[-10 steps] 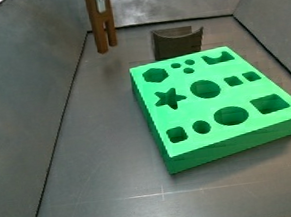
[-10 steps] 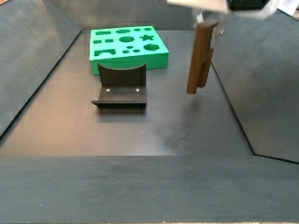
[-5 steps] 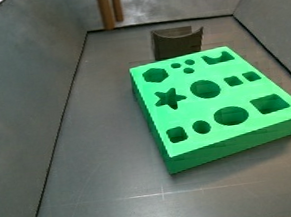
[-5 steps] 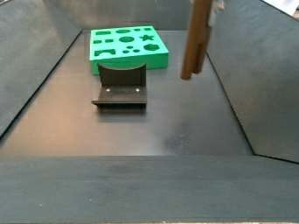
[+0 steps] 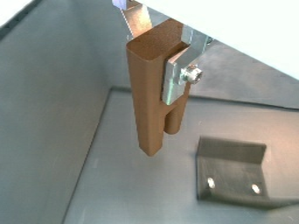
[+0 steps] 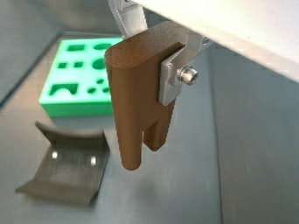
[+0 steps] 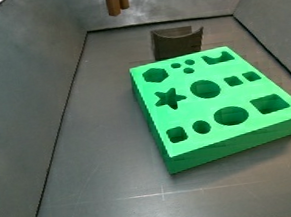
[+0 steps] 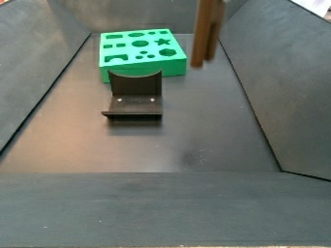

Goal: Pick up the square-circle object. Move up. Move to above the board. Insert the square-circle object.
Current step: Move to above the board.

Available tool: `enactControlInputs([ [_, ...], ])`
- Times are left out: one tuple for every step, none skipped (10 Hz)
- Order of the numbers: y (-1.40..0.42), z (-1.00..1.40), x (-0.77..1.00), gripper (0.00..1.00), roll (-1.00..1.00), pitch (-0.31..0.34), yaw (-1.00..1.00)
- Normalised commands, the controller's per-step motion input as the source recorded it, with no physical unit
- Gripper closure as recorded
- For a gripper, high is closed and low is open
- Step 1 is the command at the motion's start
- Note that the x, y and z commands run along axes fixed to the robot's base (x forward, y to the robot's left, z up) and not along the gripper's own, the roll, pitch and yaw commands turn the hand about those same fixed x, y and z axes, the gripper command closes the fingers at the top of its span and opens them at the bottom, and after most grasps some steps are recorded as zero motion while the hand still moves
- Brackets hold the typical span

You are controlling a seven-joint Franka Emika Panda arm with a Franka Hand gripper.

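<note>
Dark grey desk, walled | gripper (image 6: 149, 63) jaws clamped on tall brown wooden two-legged square-circle object (image 6: 140, 101), legs hanging below | stiff, light, likely secure | flat green cut-out board (image 6: 79, 74) beyond, lower

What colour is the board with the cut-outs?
Bright green; the board shows best in a side view.

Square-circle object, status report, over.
Gripper shut on square-circle object, legs down. Object raised off floor, beside board, not above it. Fixture below, off the path.
</note>
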Motion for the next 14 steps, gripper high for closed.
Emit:
enactControlInputs([
  [-1.00, 0.32, 0.15, 1.00, 0.09, 0.140, 1.00],
  [-1.00, 0.32, 0.16, 1.00, 0.08, 0.149, 1.00],
  [-1.00, 0.32, 0.16, 1.00, 0.08, 0.156, 1.00],
  [-1.00, 0.32, 0.16, 1.00, 0.09, 0.171, 1.00],
  [-1.00, 0.32, 0.17, 1.00, 0.09, 0.191, 1.00],
  [-1.00, 0.32, 0.18, 1.00, 0.09, 0.204, 0.91],
  [-1.00, 0.32, 0.19, 1.00, 0.07, 0.176, 0.57],
  [-1.00, 0.32, 0.21, 1.00, 0.06, 0.154, 0.36],
  [-1.00, 0.32, 0.22, 1.00, 0.05, 0.140, 0.22],
  [-1.00, 0.33, 0.24, 1.00, 0.05, 0.121, 0.11],
  [-0.89, 0.29, 0.24, 1.00, 0.05, 0.114, 0.06],
  [-0.69, 0.23, 0.21, 1.00, 0.06, 0.115, 0.05],
  [-0.30, 0.10, 0.14, 1.00, 0.06, 0.098, 0.02],
  [-0.19, 0.07, 0.10, 1.00, 0.07, 0.081, 0.02],
])
